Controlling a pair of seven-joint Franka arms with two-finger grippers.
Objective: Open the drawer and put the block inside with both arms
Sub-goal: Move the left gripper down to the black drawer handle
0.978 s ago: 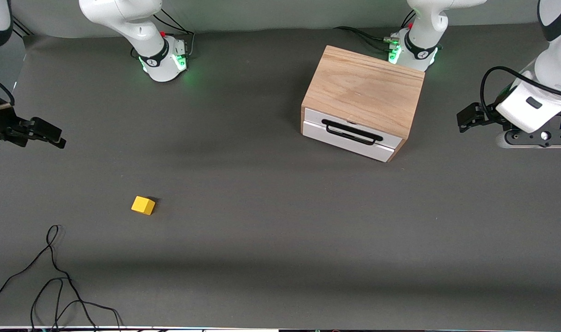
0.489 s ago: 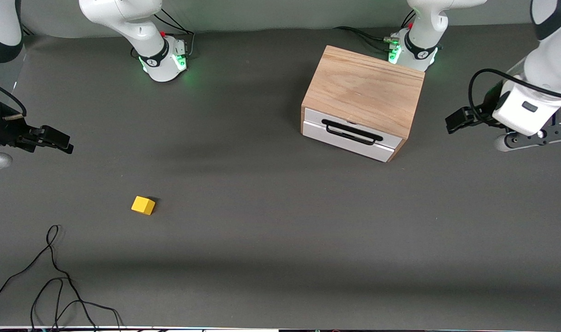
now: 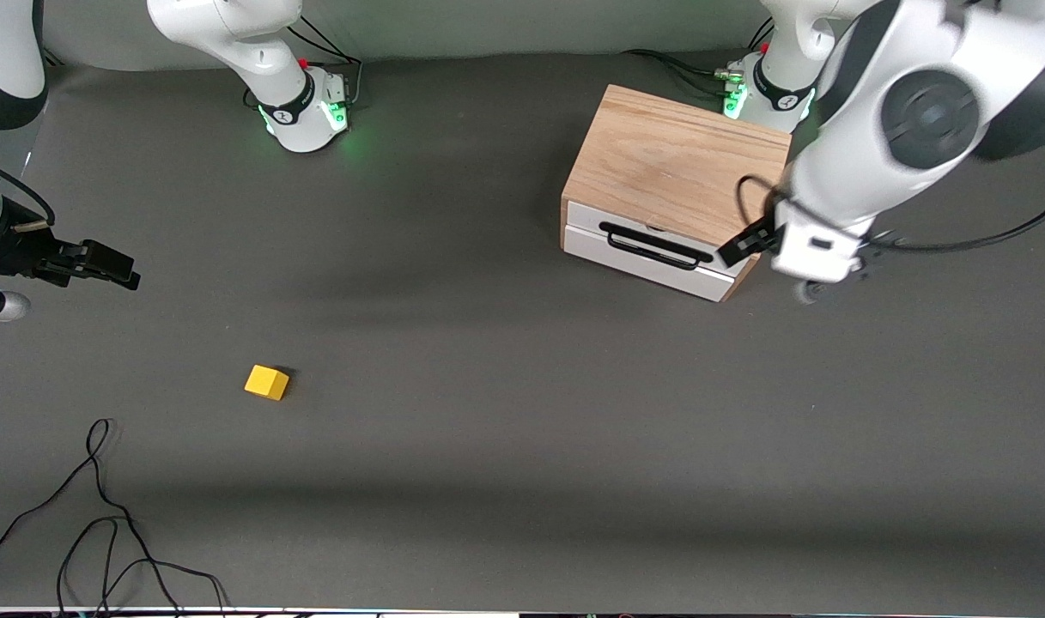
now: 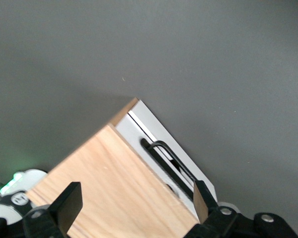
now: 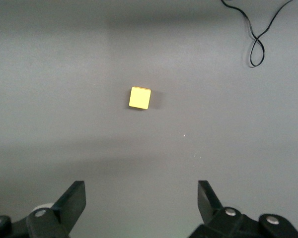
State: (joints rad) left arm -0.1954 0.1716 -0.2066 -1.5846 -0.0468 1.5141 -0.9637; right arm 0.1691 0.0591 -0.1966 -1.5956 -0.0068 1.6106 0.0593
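Looking down on the dark grey tabletop [image 3: 505, 412], we see a light oak box [image 3: 677, 163] standing toward the left arm's end, close to that arm's base. Its drawer [image 3: 647, 257], a white front panel with a long black wire handle [image 3: 655, 246], sits shut and faces the front camera at a slant. The left arm's black two-finger end effector [image 3: 739, 246] hangs over the box's corner at the handle's end, its fingers [image 4: 69, 206] spread wide and holding nothing; in the left wrist view the oak top, the white panel and the handle lie between them, farther off.

The small bright yellow block [image 3: 267, 382] rests on the tabletop toward the right arm's end, well apart from the box and nearer to the front camera than it. The right arm's black end effector [image 3: 110, 266] hovers over bare tabletop at that end, released and empty, with the block [image 5: 139, 97] in the right wrist view. A loose black cable [image 3: 101, 515] lies coiled nearer to the front camera than the block.
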